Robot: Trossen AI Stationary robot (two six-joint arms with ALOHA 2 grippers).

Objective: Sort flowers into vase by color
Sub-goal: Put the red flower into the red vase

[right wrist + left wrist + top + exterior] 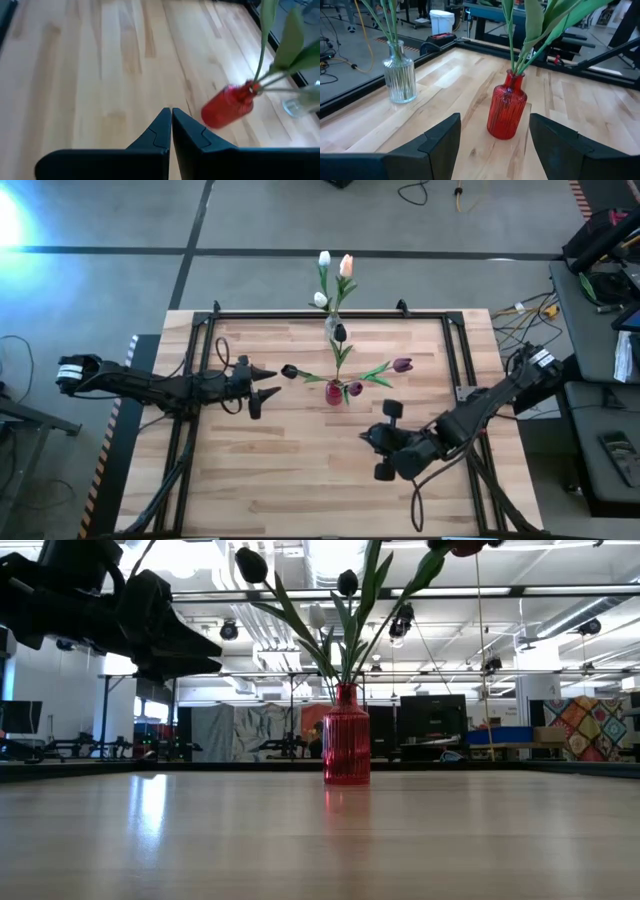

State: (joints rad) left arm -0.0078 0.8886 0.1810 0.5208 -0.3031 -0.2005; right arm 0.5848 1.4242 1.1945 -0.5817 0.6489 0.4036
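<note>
High view: we see the dark purple tulips [401, 365] fanning out from the ribbed red glass vase [334, 392] at the centre of the pale wooden table [300, 470], stems spreading left, right and rearward. The white and peach tulips [335, 265] stand in the clear ribbed glass vase [331, 323] at the rear edge. The left gripper [268, 383] is partly open and empty, just left of the red vase.

Low view: the stems rise upright, then splay.

Right wrist view: the right gripper [171, 118] is clenched on nothing (fingers touching).

Overhead looking down, table-level looking across, both wrists near red vase [507, 111]
</note>
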